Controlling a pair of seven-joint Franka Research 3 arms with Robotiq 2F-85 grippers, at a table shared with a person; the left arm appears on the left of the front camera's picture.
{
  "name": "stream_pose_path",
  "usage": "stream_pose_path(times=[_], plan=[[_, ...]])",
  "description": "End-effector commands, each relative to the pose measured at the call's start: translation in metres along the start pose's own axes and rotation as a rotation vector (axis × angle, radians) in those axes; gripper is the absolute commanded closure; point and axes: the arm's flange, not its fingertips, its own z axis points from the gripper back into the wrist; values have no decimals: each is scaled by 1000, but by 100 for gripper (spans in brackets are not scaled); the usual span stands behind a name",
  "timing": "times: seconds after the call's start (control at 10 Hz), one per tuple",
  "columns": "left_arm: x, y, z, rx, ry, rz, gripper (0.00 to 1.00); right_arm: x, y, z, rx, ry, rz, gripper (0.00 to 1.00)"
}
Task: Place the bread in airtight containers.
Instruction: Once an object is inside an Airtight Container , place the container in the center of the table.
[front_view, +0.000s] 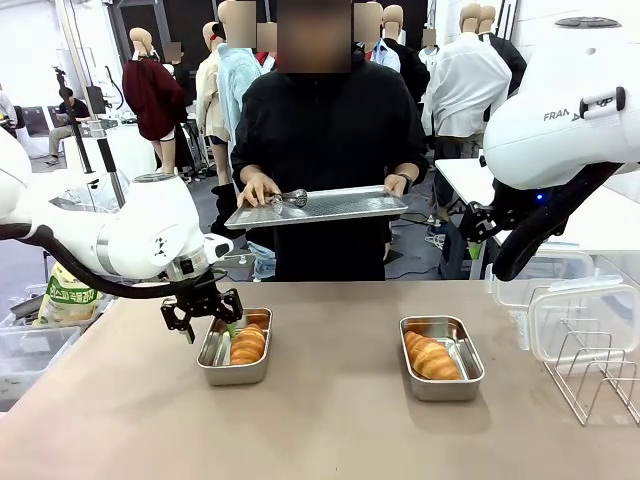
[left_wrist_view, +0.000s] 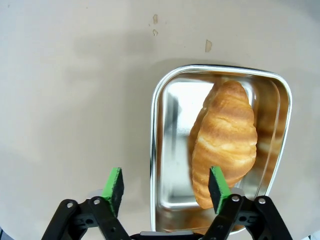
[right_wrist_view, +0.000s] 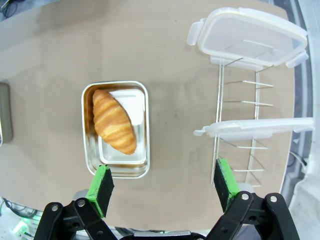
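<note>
Two croissants lie in two steel tins on the table. The left croissant (front_view: 247, 343) rests in the left tin (front_view: 208, 368), tilted against its right wall. My left gripper (front_view: 208, 328) hangs open just above that tin's left rim. In the left wrist view the gripper (left_wrist_view: 166, 186) stands wide with nothing between its pads, one pad over the table and the other above the croissant (left_wrist_view: 225, 135) in the tin (left_wrist_view: 153, 150). The right croissant (front_view: 431, 355) sits in the right tin (front_view: 473, 377). High above it, my right gripper (right_wrist_view: 165, 187) is open over the croissant (right_wrist_view: 114, 121) and tin (right_wrist_view: 120, 172).
The person at the far side holds a flat steel tray (front_view: 340, 208) with tongs (front_view: 290, 200). A wire rack (front_view: 600, 375) at the right carries clear lids (right_wrist_view: 250, 35), (right_wrist_view: 255, 127). A yellow-green snack bag (front_view: 65, 300) sits off the table's left edge.
</note>
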Motion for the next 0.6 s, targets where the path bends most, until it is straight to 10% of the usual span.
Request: stream_pose_path(times=[0.0, 0.5], plan=[[-4, 1, 1, -14, 17, -1, 10, 0, 1, 1, -4, -2, -13, 0], [0, 0, 0, -3, 3, 4, 10, 0, 1, 1, -4, -2, -13, 0]])
